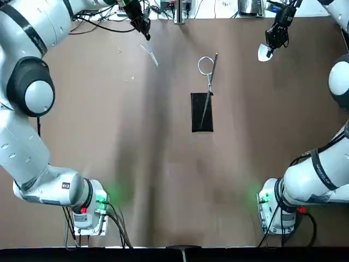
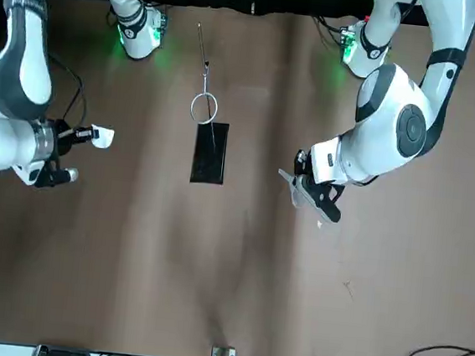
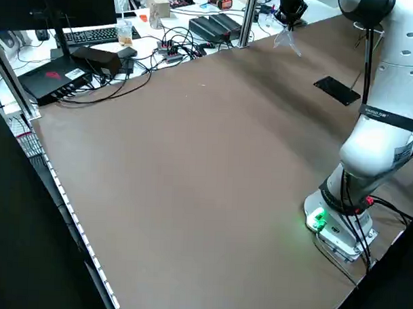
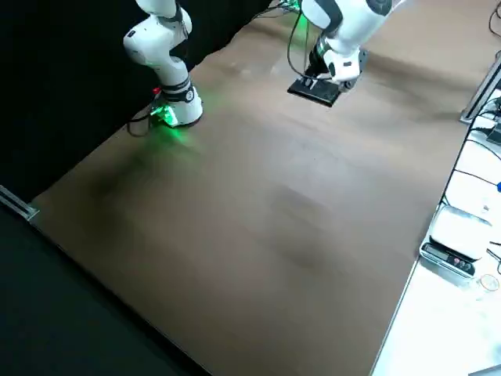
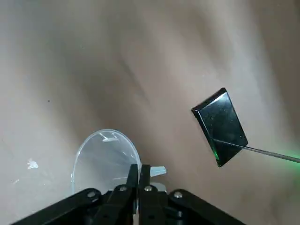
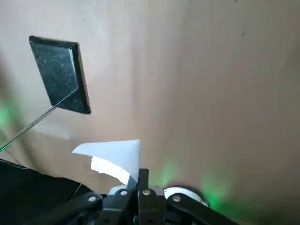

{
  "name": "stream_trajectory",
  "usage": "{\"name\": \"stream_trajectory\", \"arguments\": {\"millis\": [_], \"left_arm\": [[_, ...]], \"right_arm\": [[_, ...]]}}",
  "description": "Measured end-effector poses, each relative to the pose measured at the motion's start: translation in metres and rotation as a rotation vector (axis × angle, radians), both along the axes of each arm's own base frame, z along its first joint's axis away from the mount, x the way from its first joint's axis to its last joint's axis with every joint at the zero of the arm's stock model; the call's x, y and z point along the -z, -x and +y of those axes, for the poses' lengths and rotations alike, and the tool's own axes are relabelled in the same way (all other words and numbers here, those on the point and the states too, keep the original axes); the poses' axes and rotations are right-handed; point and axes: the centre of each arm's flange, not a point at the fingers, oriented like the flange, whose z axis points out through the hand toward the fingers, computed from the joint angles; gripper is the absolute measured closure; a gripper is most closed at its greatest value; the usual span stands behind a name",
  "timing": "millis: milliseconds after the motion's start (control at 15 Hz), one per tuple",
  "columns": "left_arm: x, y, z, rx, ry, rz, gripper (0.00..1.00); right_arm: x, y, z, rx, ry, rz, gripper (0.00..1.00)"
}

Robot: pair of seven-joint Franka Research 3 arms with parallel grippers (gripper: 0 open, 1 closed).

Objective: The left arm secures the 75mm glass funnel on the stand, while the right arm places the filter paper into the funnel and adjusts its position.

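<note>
**Both arms raised, each holding its piece, well apart from the stand**

From overhead we see the stand (image 1: 202, 111) alone at mid-table, its wire ring (image 1: 205, 65) bare. The wrist views show the grips: the left gripper (image 5: 139, 172) is pinched shut on the glass funnel (image 5: 106, 158), and the right gripper (image 6: 142, 177) is clamped on the filter paper (image 6: 114, 156). Each gripper hangs well to its own side of the stand, with bare brown table (image 1: 163, 180) all round the base plate.
</note>
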Motion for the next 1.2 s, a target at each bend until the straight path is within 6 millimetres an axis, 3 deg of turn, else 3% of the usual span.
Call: {"name": "stream_trajectory", "arguments": {"millis": [333, 467, 533, 933, 1000, 1200], "left_arm": [[-0.006, 0.0, -0.002, 0.174, 0.031, -0.057, 0.97], [-0.028, 0.0, -0.01, 0.327, 0.063, -0.138, 0.97], [-0.028, 0.0, -0.01, 0.327, 0.063, -0.138, 0.97], [-0.093, 0.037, -0.065, 0.751, 0.15, -0.415, 0.97], [-0.114, 0.052, -0.083, 0.849, 0.168, -0.511, 0.97], [-0.138, 0.077, -0.111, 0.941, 0.179, -0.622, 0.97]], "right_arm": [[-0.02, 0.001, 0.019, 0.024, 0.004, 0.001, 0.99], [-0.024, 0.005, 0.016, 0.024, 0.0, 0.035, 0.99], [-0.024, 0.005, 0.016, 0.024, 0.0, 0.035, 0.99], [-0.048, 0.005, 0.005, 0.031, -0.002, 0.028, 0.99], [-0.054, 0.005, -0.001, 0.042, -0.004, 0.02, 0.99], [-0.068, 0.007, -0.009, 0.067, -0.036, 0.001, 0.99]]}}
